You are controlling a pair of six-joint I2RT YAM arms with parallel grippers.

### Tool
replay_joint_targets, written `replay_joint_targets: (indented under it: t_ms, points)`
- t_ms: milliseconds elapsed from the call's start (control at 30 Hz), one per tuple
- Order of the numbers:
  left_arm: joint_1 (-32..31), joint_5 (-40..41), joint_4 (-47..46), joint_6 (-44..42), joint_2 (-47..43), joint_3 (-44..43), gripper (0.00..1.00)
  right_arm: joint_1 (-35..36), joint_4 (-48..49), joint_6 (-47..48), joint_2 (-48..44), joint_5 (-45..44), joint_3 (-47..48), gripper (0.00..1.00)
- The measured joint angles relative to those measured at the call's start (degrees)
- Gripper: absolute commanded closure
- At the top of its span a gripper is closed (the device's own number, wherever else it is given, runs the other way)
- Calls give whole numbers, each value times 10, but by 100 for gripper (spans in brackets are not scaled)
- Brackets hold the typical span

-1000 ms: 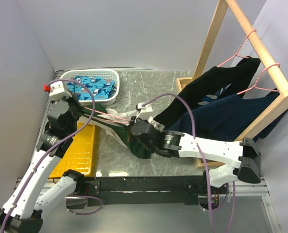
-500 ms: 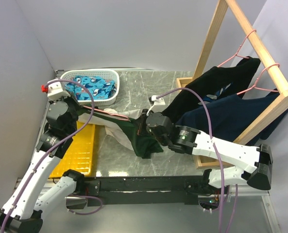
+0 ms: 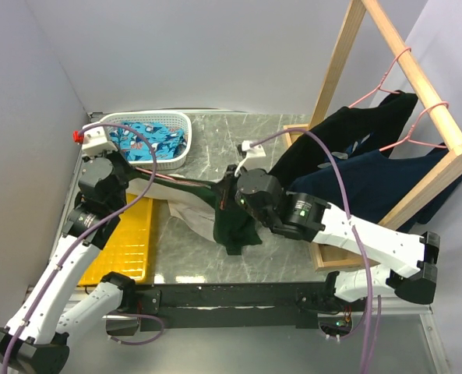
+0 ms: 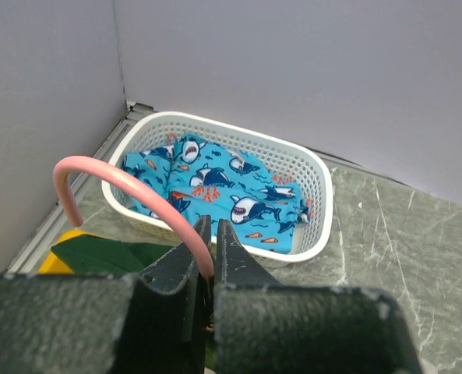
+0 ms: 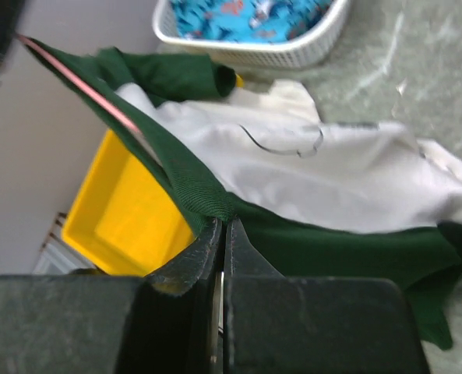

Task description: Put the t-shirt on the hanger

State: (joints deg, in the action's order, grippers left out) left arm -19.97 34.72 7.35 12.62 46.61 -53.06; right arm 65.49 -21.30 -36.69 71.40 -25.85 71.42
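T-shirt collar pinched by right gripper; left gripper clamps hanger; white basket just beyond.

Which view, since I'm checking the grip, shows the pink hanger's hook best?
Left wrist: the hanger's hook curls up clear, its wire pinched in the shut left gripper. The top view shows only a thin pink line; the right wrist shows wire along the t-shirt collar, no hook.

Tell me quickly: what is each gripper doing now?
Left gripper: closed on the thin pink wire hanger.
Right gripper: closed on the dark green edge of the off-white t-shirt.
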Motion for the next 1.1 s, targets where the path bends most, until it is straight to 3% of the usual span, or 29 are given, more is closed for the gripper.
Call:
replay_joint_targets:
  t_ms: [267,500,767,833,933,967,1033,1067,1100]
  points:
    - [-28,1,-18,-28,5,-3,99,5,-55,45,63,17,136,100]
    - [-85,7,-18,-36,64,-79,99,19,-114,81,171,45,275,100]
    - [-112,-8,-25,-33,103,-126,99,15,-155,114,216,39,393,100]
    - [-115,-18,-26,-32,111,-133,99,3,-155,117,215,41,402,94]
    - [-117,-37,-22,-30,132,-161,99,-29,-154,121,214,64,403,70]
    - [-118,-43,-18,-30,140,-176,99,-41,-154,123,214,72,403,54]
    - [-119,-57,-7,-32,156,-209,99,-59,-153,127,213,82,403,37]
    - [-119,-65,6,-34,166,-232,99,-67,-152,132,211,86,403,23]
    - [-120,-71,21,-37,179,-262,99,-71,-152,137,208,91,403,18]
